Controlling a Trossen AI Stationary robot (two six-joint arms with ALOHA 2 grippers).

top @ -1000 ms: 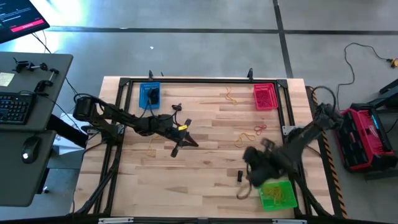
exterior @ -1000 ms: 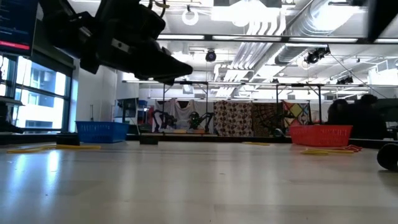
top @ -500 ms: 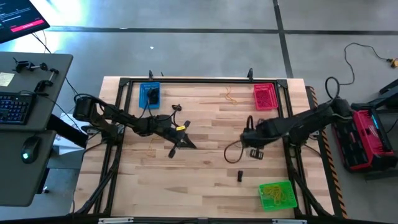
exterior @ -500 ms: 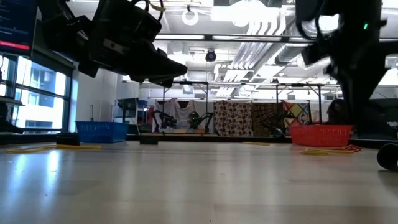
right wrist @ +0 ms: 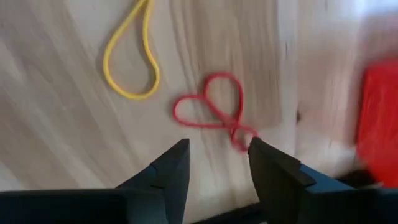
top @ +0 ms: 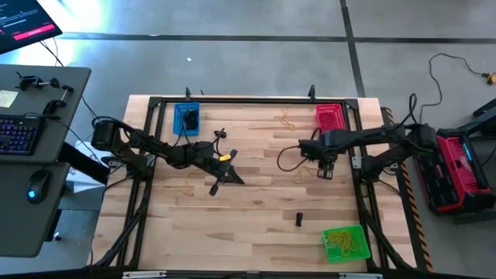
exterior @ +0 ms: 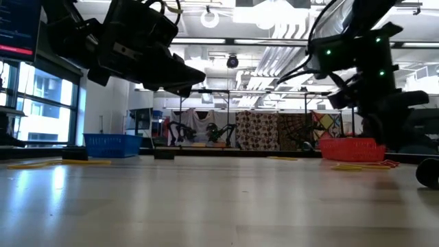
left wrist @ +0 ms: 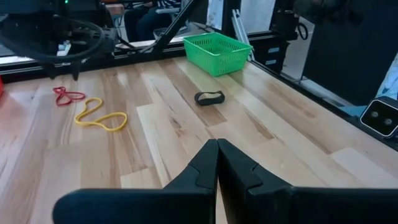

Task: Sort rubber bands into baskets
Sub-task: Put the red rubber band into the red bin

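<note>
My right gripper hangs open, pointing down, just above a red rubber band that lies flat on the table beside a yellow one. In the high view that gripper is near the red basket. My left gripper is shut and empty, held above the table's middle left. The blue basket stands at the far left and the green basket at the near right. A black rubber band lies on the wood.
More yellow bands lie near the far edge and by the left arm. A black frame rims the table. A desk with a keyboard stands at the left, and a red and black case at the right.
My right gripper has swung from above the green basket toward the table's far edge and come down. It now hangs over the red band near the red basket. My left gripper has kept still.
</note>
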